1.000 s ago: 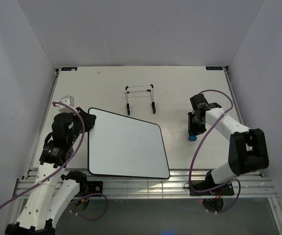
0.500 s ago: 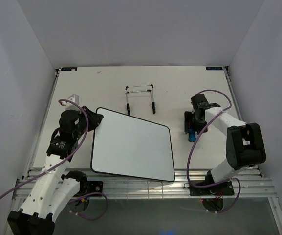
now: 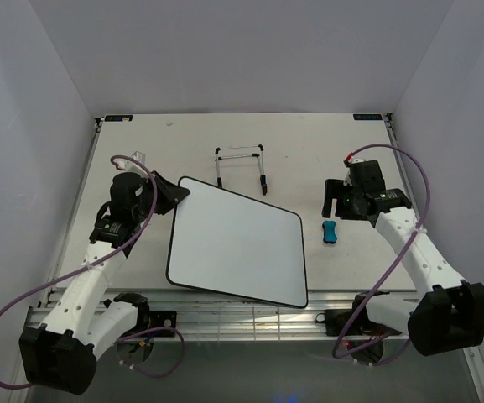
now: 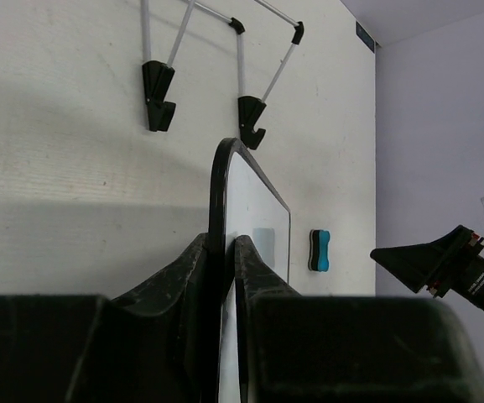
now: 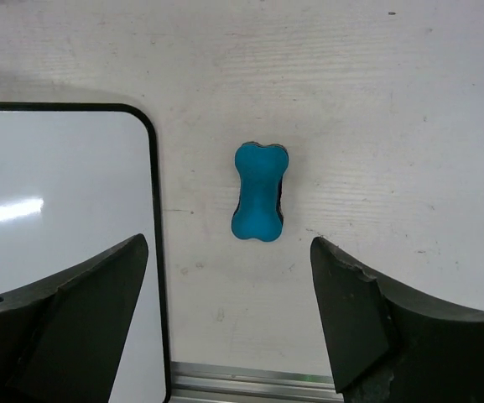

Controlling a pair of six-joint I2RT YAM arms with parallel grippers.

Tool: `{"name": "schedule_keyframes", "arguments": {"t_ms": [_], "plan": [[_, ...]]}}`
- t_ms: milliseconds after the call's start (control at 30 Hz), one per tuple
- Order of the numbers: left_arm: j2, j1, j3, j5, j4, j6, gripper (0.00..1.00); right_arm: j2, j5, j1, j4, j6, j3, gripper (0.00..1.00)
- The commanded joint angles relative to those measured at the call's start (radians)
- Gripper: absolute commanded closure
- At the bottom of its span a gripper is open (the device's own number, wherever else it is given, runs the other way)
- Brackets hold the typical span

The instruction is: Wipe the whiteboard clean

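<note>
**Left arm grips board rim; right arm open over eraser**

Top view: the whiteboard (image 3: pixel 237 252) is held up at a tilt, its surface blank. The left gripper (image 3: pixel 175 191) is at its far-left corner, and the wire stand (image 3: pixel 242 168) is just beyond. The right gripper (image 3: pixel 334 204) is near the blue eraser (image 3: pixel 330 232).

Left wrist: fingers clamped on the board's black rim.

Right wrist: jaws spread wide, holding nothing. The eraser lies on the table beside the board's corner.

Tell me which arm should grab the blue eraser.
Right. The right gripper hangs open over the eraser, which lies free on the table. The left gripper is shut on the whiteboard edge, on the board's far side from the eraser.
</note>
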Motion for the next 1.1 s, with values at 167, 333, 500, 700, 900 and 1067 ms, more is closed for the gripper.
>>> {"name": "schedule_keyframes", "arguments": {"t_ms": [167, 333, 500, 700, 900, 1067], "plan": [[0.082, 0.134, 0.14, 0.263, 0.004, -0.038, 1.0, -0.156, 0.003, -0.005, -0.064, -0.009, 0.041, 0.1], [0.13, 0.214, 0.185, 0.398, 0.007, -0.058, 1.0, -0.186, -0.012, -0.005, -0.044, -0.009, 0.019, 0.1], [0.157, 0.215, 0.196, 0.496, 0.11, -0.128, 1.0, -0.211, -0.032, -0.005, -0.039, -0.007, 0.013, 0.1], [0.2, 0.215, 0.211, 0.604, 0.339, -0.239, 1.0, -0.232, -0.054, -0.005, -0.039, -0.007, 0.019, 0.1], [0.269, 0.215, 0.245, 0.639, 0.431, -0.285, 1.0, -0.254, -0.088, -0.003, -0.035, -0.006, 0.007, 0.1], [0.332, 0.205, 0.32, 0.681, 0.463, -0.231, 1.0, -0.271, -0.082, -0.005, -0.039, -0.012, 0.009, 0.1]]}}
